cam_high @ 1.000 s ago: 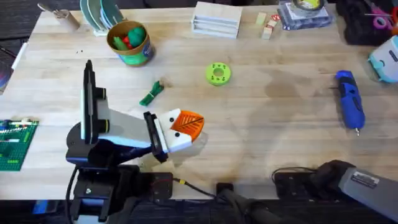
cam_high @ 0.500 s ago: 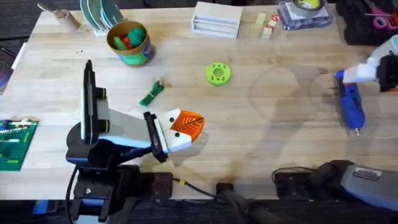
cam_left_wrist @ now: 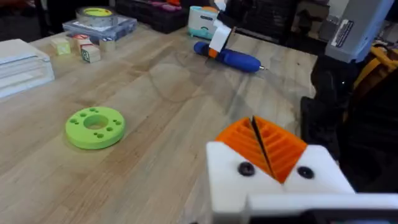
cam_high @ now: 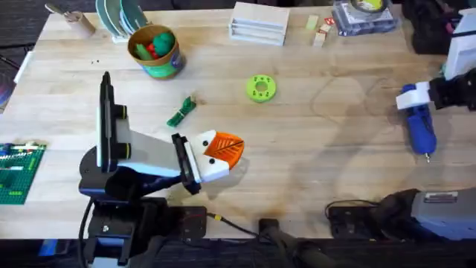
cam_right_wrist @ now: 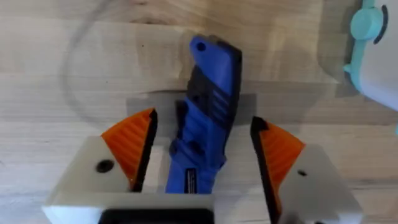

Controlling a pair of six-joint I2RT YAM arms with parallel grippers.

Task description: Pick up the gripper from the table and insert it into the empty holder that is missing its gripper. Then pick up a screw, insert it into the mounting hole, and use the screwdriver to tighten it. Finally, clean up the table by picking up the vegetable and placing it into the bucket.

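1. The screwdriver (cam_right_wrist: 208, 118) lies flat on the tabletop (cam_high: 327, 149) near its right edge, metal tip toward the arm bases.
2. The right hand (cam_right_wrist: 202, 155) straddles the blue body, pads spread wide and clear of it, evidently lined up for a side grasp.
3. The left hand (cam_left_wrist: 264, 149) rests pressed together, holding nothing.

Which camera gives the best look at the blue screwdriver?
The right wrist view: the screwdriver lies close up between that open tool's fingers. Overhead shows it small at the table's right; the left wrist view, distant.
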